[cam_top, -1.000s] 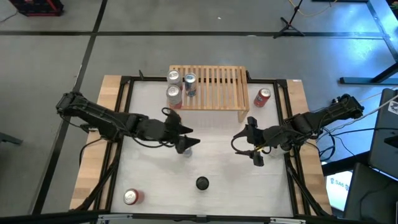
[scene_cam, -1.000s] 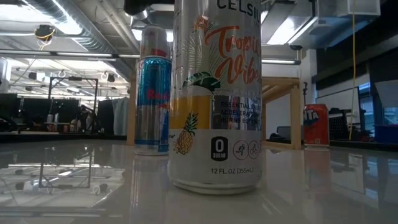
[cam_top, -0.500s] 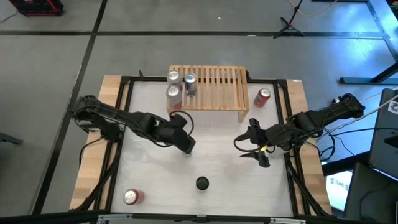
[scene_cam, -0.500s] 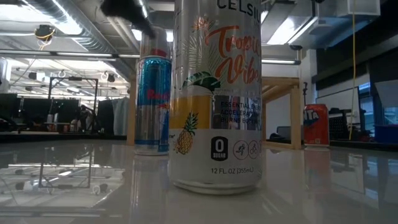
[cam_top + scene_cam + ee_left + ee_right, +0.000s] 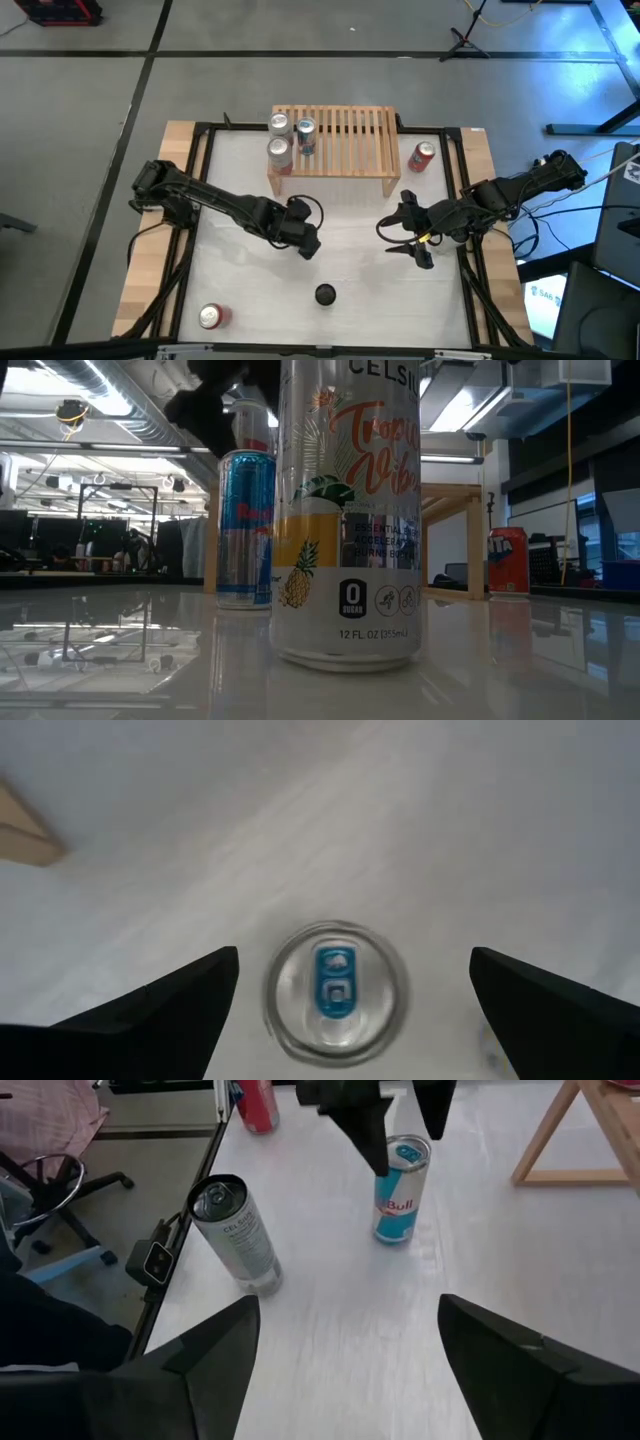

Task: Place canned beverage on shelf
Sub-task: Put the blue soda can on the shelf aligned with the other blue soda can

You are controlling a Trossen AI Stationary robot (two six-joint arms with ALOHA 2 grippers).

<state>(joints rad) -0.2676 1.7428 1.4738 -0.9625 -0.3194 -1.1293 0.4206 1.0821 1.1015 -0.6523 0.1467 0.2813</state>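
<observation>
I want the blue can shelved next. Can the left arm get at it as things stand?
Probably yes: the left gripper hangs open right above the upright blue can, fingers either side, nothing between them.

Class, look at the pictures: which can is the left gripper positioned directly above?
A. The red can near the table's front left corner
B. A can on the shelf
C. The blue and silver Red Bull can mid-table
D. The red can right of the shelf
C: the left wrist view looks straight down on the Red Bull can between its open fingers, and the right wrist view shows the left gripper just over that can's top.
</observation>
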